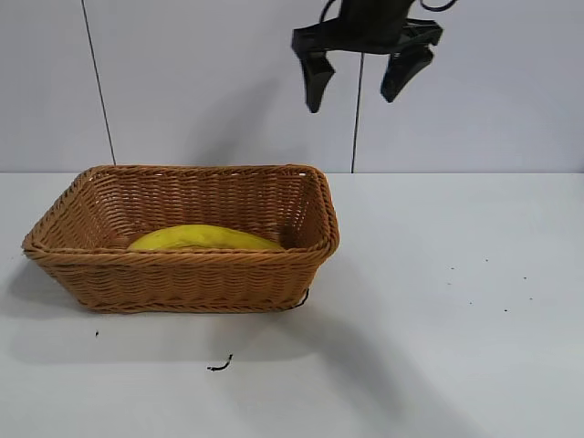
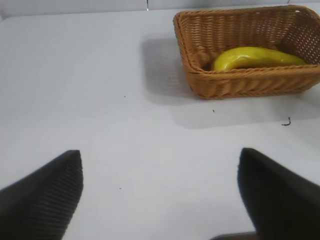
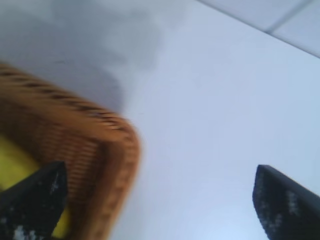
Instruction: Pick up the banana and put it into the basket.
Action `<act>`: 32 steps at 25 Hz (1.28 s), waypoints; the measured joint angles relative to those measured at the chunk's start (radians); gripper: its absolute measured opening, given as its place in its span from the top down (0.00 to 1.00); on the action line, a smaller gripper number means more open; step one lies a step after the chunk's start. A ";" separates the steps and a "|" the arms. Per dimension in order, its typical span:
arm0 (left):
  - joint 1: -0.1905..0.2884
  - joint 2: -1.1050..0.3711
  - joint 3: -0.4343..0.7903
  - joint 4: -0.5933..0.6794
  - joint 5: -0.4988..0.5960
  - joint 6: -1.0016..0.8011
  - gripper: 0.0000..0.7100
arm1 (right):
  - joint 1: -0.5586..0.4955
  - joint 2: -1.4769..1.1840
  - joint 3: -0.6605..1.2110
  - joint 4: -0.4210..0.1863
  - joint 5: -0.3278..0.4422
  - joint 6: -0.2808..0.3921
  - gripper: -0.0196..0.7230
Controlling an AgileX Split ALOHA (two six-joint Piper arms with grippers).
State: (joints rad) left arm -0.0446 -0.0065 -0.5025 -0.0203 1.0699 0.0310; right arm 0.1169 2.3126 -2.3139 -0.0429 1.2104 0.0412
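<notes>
The yellow banana (image 1: 205, 239) lies inside the tan wicker basket (image 1: 182, 274) at the table's left, along its floor. My right gripper (image 1: 353, 103) hangs high above the basket's right end, open and empty. In the right wrist view it (image 3: 160, 167) spans the basket's corner (image 3: 100, 150), with a bit of banana (image 3: 12, 165) beside one finger. My left gripper (image 2: 160, 151) is open and empty over bare table, well away from the basket (image 2: 240, 82) and the banana (image 2: 255, 56). It does not show in the exterior view.
A small dark scrap (image 1: 219, 366) lies on the white table in front of the basket and also shows in the left wrist view (image 2: 286, 122). Thin cables (image 1: 99, 82) run down the back wall.
</notes>
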 joint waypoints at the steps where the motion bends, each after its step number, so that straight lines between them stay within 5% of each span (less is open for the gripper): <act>1: 0.000 0.000 0.000 0.000 0.000 0.000 0.11 | -0.023 0.000 0.000 0.000 0.000 0.000 0.05; 13: 0.000 0.000 0.000 0.000 0.000 0.000 0.11 | -0.114 -0.052 0.208 0.012 -0.001 -0.028 0.05; 32: 0.000 0.000 0.000 0.000 0.000 0.000 0.11 | -0.114 -0.871 1.409 0.053 0.004 -0.051 0.05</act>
State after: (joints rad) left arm -0.0446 -0.0065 -0.5025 -0.0203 1.0699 0.0310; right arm 0.0034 1.4413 -0.9051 0.0099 1.2140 -0.0097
